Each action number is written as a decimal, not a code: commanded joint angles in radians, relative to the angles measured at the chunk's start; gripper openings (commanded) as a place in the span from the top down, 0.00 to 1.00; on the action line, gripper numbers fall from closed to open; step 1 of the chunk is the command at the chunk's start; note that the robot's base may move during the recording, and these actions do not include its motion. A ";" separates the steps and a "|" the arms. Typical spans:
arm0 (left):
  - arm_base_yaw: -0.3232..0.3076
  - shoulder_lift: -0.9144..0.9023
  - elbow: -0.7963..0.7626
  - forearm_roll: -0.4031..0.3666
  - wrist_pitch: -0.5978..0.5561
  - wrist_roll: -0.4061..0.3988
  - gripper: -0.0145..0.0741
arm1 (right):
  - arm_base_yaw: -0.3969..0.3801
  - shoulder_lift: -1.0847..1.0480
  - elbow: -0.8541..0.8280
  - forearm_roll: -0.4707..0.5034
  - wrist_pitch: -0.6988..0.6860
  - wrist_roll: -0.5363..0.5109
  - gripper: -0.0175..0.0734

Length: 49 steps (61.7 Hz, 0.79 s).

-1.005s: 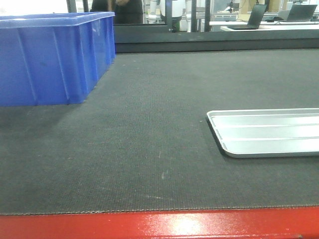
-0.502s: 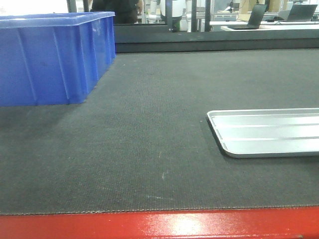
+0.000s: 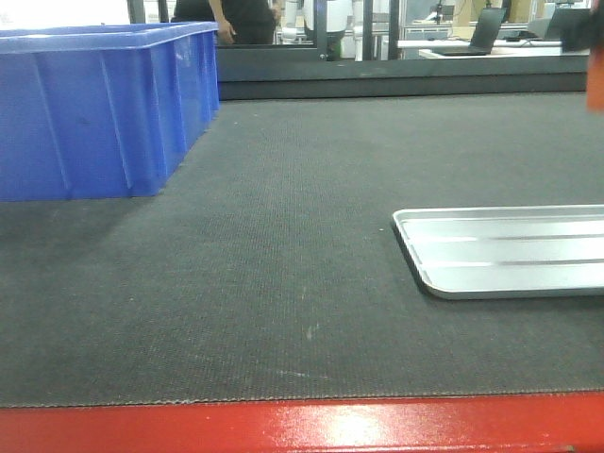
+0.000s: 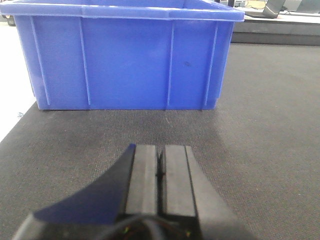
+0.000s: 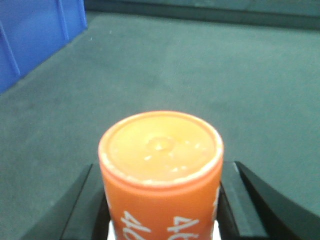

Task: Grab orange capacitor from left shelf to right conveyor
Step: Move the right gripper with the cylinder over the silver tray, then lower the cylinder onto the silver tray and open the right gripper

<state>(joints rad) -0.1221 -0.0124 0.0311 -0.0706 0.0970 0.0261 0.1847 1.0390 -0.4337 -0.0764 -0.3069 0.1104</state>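
Note:
The orange capacitor (image 5: 160, 170) fills the lower middle of the right wrist view, its end cap facing the camera and white "46" digits on its side. My right gripper (image 5: 162, 172) is shut on it, one black finger on each flank, above the dark grey right conveyor (image 5: 210, 75). In the front view only an orange sliver of the capacitor (image 3: 596, 80) shows at the top right edge. My left gripper (image 4: 160, 150) hovers low over the belt, shut with nothing between its pads, facing a blue bin (image 4: 125, 60). The left shelf is out of view.
A blue plastic bin (image 3: 94, 104) stands on the belt at the back left. A shallow silver tray (image 3: 510, 250) lies at the right. The conveyor's glossy red edge (image 3: 283, 425) runs along the front. Desks with laptops stand beyond the belt's far side.
An orange sliver with a dark shape above it has come into the front view at the top right edge. The bin and tray have not moved.

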 commanded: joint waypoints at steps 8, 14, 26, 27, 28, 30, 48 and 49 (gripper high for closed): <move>0.002 -0.009 -0.002 -0.003 -0.085 -0.002 0.98 | -0.004 0.093 0.091 -0.005 -0.367 -0.009 0.67; 0.002 -0.009 -0.002 -0.003 -0.085 -0.002 0.98 | -0.015 0.173 0.109 -0.005 -0.470 -0.010 0.67; 0.002 -0.009 -0.002 -0.003 -0.085 -0.002 0.98 | -0.034 0.335 0.110 -0.007 -0.624 -0.062 0.67; 0.002 -0.009 -0.002 -0.003 -0.085 -0.002 0.98 | -0.034 0.347 0.110 -0.007 -0.635 -0.068 0.67; 0.002 -0.009 -0.002 -0.003 -0.085 -0.002 0.98 | -0.034 0.364 0.110 -0.008 -0.650 -0.075 0.67; 0.002 -0.009 -0.002 -0.003 -0.085 -0.002 0.98 | -0.034 0.387 0.110 -0.009 -0.670 -0.084 0.67; 0.002 -0.009 -0.002 -0.003 -0.085 -0.002 0.98 | -0.034 0.576 0.109 -0.009 -0.876 -0.099 0.67; 0.002 -0.009 -0.002 -0.003 -0.085 -0.002 0.98 | -0.034 0.586 0.108 -0.009 -0.883 -0.104 0.67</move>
<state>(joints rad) -0.1221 -0.0124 0.0311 -0.0706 0.0970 0.0261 0.1558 1.6195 -0.3027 -0.0784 -1.0499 0.0238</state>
